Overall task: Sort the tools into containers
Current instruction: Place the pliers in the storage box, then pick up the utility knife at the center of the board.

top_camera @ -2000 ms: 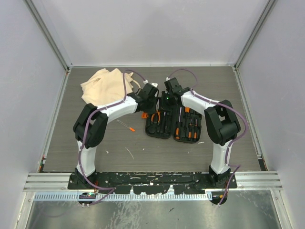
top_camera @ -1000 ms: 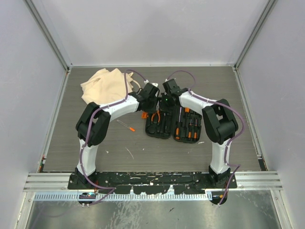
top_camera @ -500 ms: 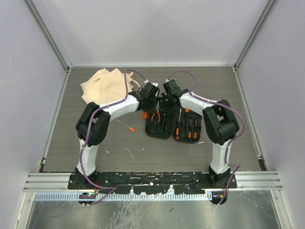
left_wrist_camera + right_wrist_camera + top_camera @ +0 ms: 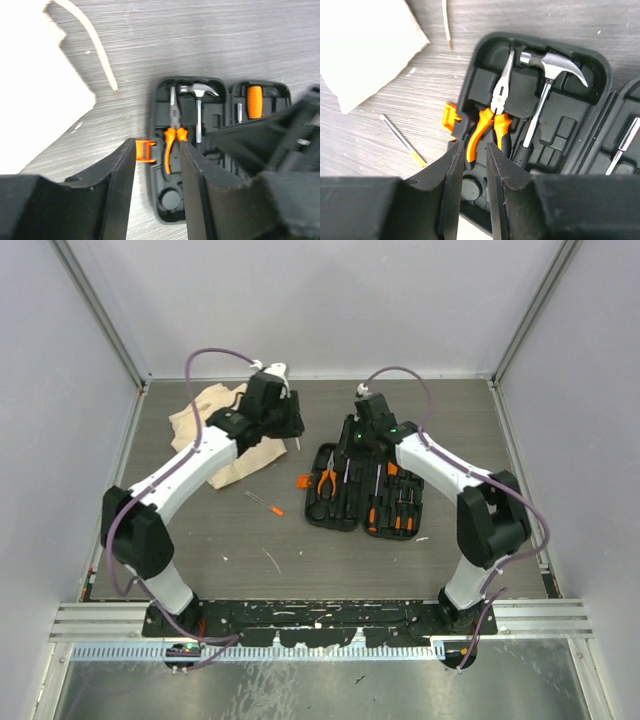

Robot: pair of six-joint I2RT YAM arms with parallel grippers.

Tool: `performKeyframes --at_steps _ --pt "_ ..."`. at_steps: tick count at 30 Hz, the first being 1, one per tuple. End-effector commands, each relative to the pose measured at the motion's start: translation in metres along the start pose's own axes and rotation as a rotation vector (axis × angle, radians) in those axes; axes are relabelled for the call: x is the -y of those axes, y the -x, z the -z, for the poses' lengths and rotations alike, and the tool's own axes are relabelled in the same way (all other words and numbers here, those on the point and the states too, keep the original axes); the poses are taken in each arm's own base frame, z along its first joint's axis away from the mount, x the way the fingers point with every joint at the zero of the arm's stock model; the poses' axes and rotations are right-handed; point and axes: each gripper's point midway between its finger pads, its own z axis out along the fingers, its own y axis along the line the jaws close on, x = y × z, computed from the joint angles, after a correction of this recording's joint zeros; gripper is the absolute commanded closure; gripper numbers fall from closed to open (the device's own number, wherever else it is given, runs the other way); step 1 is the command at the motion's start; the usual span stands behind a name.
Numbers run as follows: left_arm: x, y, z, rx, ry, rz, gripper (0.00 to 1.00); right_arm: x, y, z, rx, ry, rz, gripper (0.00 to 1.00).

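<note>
A: Holding anything?
B: Left gripper (image 4: 156, 150) parted, empty; right gripper (image 4: 474, 150) barely parted, empty.
A: Below?
B: One orange-handled pliers (image 4: 492, 120), one steel claw hammer (image 4: 545, 95) inside one black plastic case (image 4: 485, 80); one thin screwdriver (image 4: 402, 140) loose outside; one beige cloth bag (image 4: 195, 410) beyond.

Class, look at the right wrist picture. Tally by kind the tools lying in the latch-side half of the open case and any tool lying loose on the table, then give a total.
Pliers, in the case: 1
Hammer, in the case: 1
Thin screwdriver, loose on the table: 1
Total: 3
</note>
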Motion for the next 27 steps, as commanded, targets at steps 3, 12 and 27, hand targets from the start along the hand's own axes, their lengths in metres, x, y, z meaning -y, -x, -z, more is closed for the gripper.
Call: performKeyframes --at_steps 3,12,27 --pt "-0.072 0.013 0.043 0.091 0.084 0.166 0.51 -0.012 0.037 0.056 0.243 0.077 0.032 0.66" --pt "-0.154 0.005 0.092 0.201 0.312 0.266 0.04 0.017 0.031 0.093 0.374 0.026 0.028 0.51" --pt "-0.172 -0.093 0.063 -0.093 0.417 0.348 0.01 0.053 -0.001 0.091 0.401 -0.033 -0.034 0.46"
